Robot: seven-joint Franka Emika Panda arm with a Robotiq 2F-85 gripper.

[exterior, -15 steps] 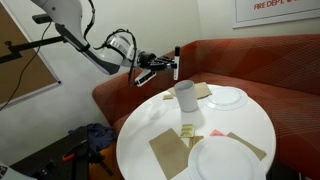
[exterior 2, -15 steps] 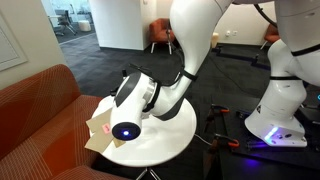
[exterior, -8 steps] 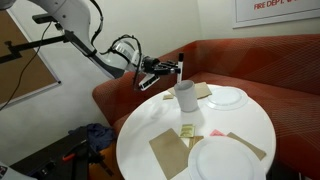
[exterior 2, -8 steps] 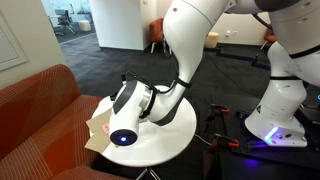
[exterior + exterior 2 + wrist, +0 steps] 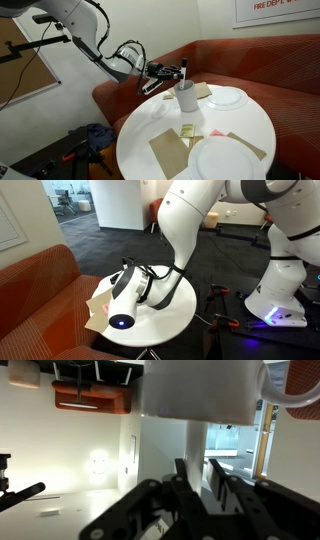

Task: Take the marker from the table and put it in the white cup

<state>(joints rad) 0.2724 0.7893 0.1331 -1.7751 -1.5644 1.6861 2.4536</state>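
Note:
In an exterior view my gripper (image 5: 176, 72) is opening around the marker (image 5: 183, 68), a short white stick with a black end held roughly upright. Its lower end is inside the white cup (image 5: 186, 98), which stands at the back of the round white table (image 5: 160, 118). In the wrist view the jaws (image 5: 198, 482) open around a pale upright stick (image 5: 197, 445), with the cup (image 5: 198, 388) filling the top of the picture. In the other exterior view the arm and wrist (image 5: 125, 290) hide the jaws, marker and cup; the table (image 5: 172, 315) shows.
Two white plates (image 5: 227, 97) (image 5: 226, 158) lie on the table, with brown napkins (image 5: 168, 152) (image 5: 246, 146) (image 5: 204, 90) and small packets (image 5: 188, 131). A red sofa (image 5: 250, 65) curves behind the table. A robot base (image 5: 275, 295) stands on a black table beyond.
My gripper has lowered the marker into the cup, moving only a little sideways. Nothing on the table has moved.

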